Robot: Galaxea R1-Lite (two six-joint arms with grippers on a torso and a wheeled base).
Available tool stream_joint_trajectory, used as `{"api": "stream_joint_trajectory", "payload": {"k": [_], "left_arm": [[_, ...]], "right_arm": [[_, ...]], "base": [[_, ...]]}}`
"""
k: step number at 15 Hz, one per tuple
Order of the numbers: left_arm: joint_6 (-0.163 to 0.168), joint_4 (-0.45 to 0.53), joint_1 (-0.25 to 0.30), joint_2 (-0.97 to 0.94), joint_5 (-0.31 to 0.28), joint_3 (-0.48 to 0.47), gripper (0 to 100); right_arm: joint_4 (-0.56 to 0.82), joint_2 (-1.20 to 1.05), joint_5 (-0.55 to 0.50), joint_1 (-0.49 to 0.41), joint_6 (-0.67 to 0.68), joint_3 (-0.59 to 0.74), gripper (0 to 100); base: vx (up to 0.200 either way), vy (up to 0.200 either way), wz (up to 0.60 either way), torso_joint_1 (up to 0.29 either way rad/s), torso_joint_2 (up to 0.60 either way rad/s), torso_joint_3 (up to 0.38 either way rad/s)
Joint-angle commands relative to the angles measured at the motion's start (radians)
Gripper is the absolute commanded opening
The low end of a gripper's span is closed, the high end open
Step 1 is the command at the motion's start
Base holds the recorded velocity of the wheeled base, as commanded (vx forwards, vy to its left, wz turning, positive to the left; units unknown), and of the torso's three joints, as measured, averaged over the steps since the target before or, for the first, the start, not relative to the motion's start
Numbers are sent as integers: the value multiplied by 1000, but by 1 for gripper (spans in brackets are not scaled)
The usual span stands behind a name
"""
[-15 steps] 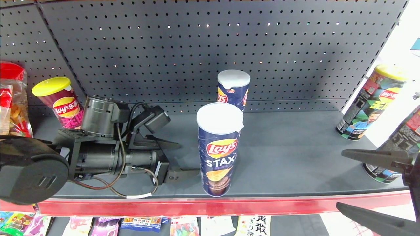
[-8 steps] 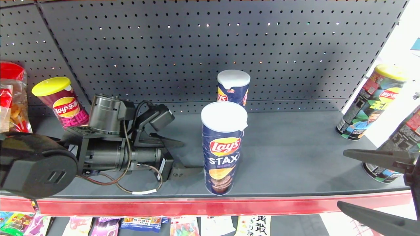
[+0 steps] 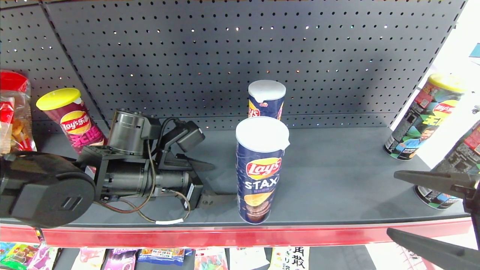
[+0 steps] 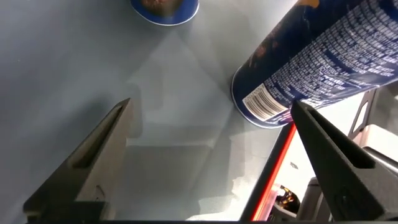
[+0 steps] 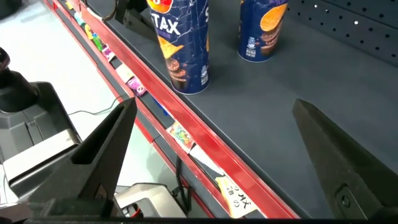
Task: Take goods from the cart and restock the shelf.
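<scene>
The left gripper (image 3: pixel 223 180) lies level with its jaws spread wide; the right gripper (image 3: pixel 392 202) is likewise level and parted.

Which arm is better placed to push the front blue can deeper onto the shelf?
Left, likely: the left tool, open, is over the shelf beside the front blue can, one finger at its base. The right tool, also open, hangs by the shelf's right end, well apart.
</scene>
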Motion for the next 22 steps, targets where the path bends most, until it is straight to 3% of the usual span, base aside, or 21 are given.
{"api": "stream_joint_trajectory", "payload": {"k": [1,22], "left_arm": [[0,-1,1,3,0,0,100],[0,-1,-15,55,-2,-50,100]], "right_arm": [[0,-2,1,0,3,0,100],[0,-11,2,0,4,7,100]], "base": [[0,0,0,0,0,0],[0,0,0,0,0,0]]}}
